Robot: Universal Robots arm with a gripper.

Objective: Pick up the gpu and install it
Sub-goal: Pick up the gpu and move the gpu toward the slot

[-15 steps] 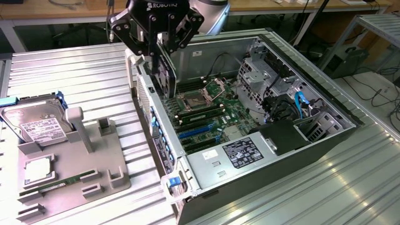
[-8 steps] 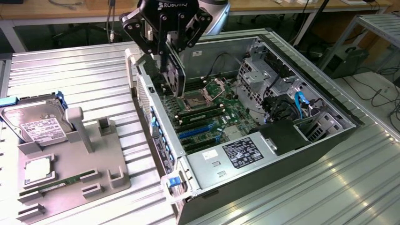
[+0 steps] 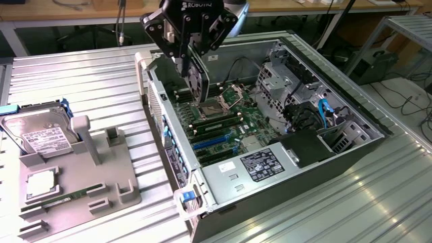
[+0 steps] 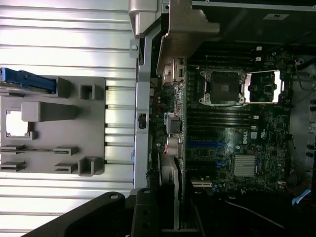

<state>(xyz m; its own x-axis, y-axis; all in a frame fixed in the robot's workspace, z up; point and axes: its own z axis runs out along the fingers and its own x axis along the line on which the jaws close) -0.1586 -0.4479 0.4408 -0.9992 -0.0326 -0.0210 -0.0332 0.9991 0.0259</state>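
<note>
My gripper hangs over the open computer case, shut on the gpu. The card hangs edge-down, its black round fan facing the exterior view's left, above the back part of the motherboard. It is clear of the board and stands apart from the blue expansion slots. In the wrist view the gpu runs edge-on away from the gripper, with its silver bracket at the far end beside the case's rear wall.
A grey holder tray lies on the table at the exterior view's left, carrying a hard drive, a processor chip and a thin memory stick. Inside the case are an open processor socket, a power supply and cables.
</note>
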